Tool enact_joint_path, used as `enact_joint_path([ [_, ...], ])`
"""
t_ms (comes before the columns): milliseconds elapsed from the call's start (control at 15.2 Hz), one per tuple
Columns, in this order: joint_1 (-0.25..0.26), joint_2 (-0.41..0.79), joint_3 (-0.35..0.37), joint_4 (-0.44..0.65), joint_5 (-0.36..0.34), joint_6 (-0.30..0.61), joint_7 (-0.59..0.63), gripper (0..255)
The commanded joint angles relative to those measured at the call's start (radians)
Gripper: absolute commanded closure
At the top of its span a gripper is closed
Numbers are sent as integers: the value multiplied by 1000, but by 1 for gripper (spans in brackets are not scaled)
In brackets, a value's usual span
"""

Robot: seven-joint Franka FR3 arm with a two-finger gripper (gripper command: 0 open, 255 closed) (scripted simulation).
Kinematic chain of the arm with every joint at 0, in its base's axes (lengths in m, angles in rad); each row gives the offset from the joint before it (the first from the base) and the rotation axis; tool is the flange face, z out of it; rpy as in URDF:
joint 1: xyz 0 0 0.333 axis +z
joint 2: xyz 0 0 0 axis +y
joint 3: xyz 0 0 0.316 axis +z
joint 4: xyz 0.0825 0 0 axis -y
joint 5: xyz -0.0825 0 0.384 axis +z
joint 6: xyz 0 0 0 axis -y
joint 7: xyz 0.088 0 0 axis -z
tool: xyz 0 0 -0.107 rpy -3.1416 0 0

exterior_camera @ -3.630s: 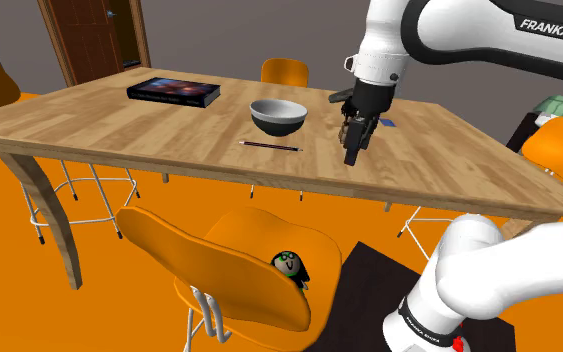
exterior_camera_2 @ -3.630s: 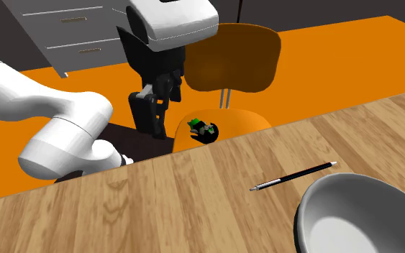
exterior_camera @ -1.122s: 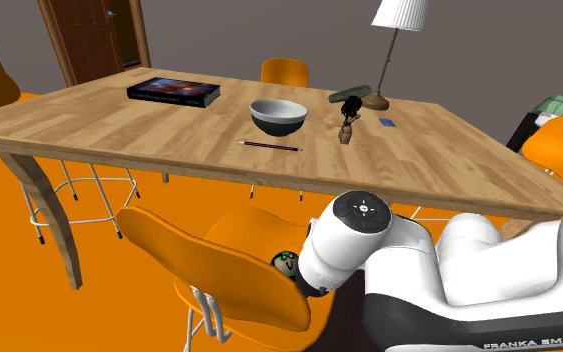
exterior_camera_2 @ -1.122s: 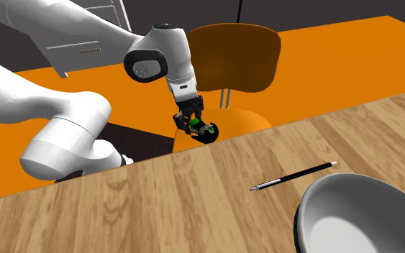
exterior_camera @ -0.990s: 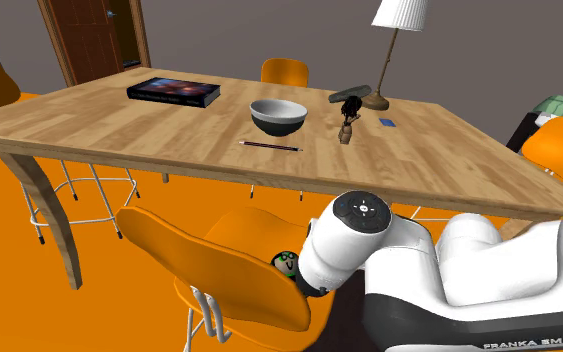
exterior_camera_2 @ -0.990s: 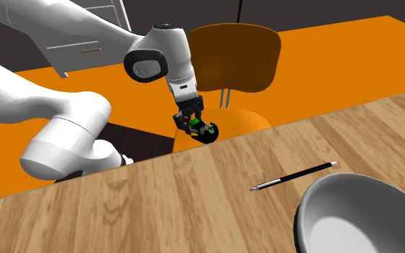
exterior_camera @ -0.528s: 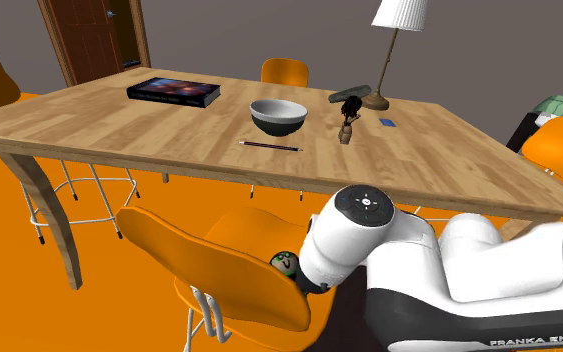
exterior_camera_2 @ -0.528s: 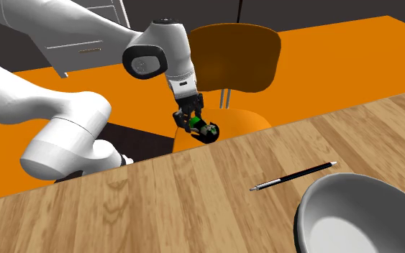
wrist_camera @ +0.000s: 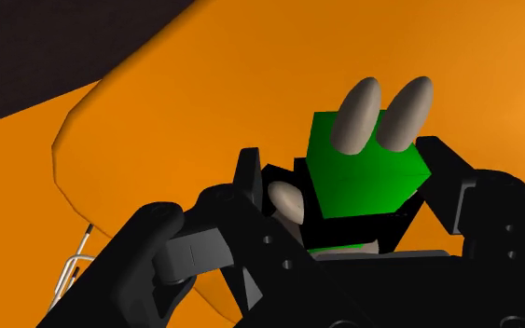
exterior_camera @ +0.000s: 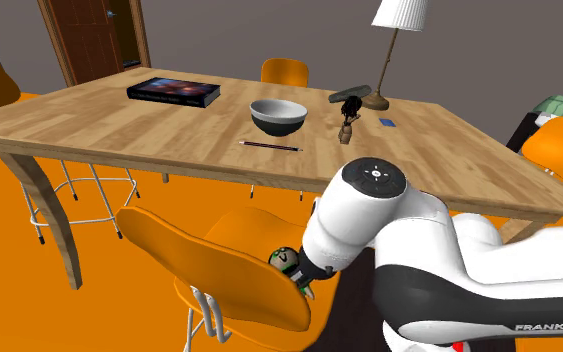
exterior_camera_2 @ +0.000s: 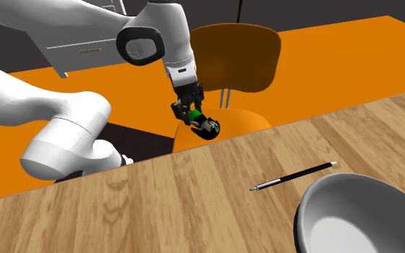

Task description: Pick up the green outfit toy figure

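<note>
Beneath the jaws curves the smooth, rounded orange chair seat (wrist_camera: 139, 121), so lift straight up and clear of it. The jaws clasp the blocky green-bodied toy figure (wrist_camera: 367, 172) between them, over that seat. Its rounded grey stubs poke past the tips, so grip the flat sides firmly and rise slowly.
</note>
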Motion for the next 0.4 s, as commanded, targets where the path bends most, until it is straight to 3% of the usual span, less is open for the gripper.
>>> enact_joint_path([
  [0,0,-16,-18,16,-11,-32,-4,255],
  [330,-3,-34,-45,46,-30,-79,-11,255],
])
